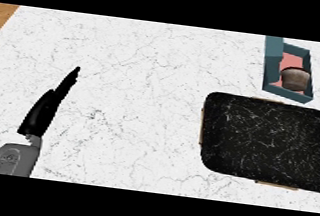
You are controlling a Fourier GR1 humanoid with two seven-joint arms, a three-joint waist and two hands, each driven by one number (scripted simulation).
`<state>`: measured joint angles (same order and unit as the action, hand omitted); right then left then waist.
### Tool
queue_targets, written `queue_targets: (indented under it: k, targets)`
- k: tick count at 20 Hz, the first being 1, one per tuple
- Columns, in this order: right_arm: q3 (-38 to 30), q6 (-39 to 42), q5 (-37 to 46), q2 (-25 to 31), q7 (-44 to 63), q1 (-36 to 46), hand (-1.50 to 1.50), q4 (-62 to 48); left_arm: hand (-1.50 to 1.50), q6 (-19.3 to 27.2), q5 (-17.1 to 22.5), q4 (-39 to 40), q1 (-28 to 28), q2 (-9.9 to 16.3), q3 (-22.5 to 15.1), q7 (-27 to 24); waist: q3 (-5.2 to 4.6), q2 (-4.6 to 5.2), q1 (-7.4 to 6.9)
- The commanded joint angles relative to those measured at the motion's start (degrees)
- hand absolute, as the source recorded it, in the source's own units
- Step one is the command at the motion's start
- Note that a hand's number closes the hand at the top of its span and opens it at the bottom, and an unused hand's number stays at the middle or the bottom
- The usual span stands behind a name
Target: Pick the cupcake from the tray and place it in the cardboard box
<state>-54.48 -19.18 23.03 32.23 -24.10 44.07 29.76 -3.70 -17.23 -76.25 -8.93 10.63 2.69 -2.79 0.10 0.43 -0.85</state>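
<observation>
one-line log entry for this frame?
cupcake: inside box | tray: bare | left hand: closed, resting | right hand: out of view

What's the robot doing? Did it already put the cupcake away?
Yes, it looks that way. The cupcake sits inside the box, at the far right of the white marble counter. The dark tray just in front of the box has nothing on it. Nothing is being held now: the left hand rests closed at the lower left, fingers together. The right hand is out of sight.
</observation>
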Motion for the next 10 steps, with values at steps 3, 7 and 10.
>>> queue_targets:
  k: [3,7,10]
  targets:
    - [-2.5,4.7,-5.4,7.5,-6.0,-4.9,-1.50,-5.5,0.00,-1.8,1.4,-1.3,3.8,1.4,1.1,-3.8,0.01,-0.04,-0.17]
    - [-0.7,4.1,-6.9,7.8,-9.3,-6.4,-1.50,-7.9,0.00,0.0,-0.6,-4.0,-0.3,-1.4,-1.2,3.4,0.00,-0.17,0.07]
    - [-0.1,5.3,-7.5,8.2,-12.8,-8.5,-1.50,-10.8,0.00,-4.3,2.5,-4.8,1.1,1.7,1.2,3.3,0.03,-0.10,-0.20]
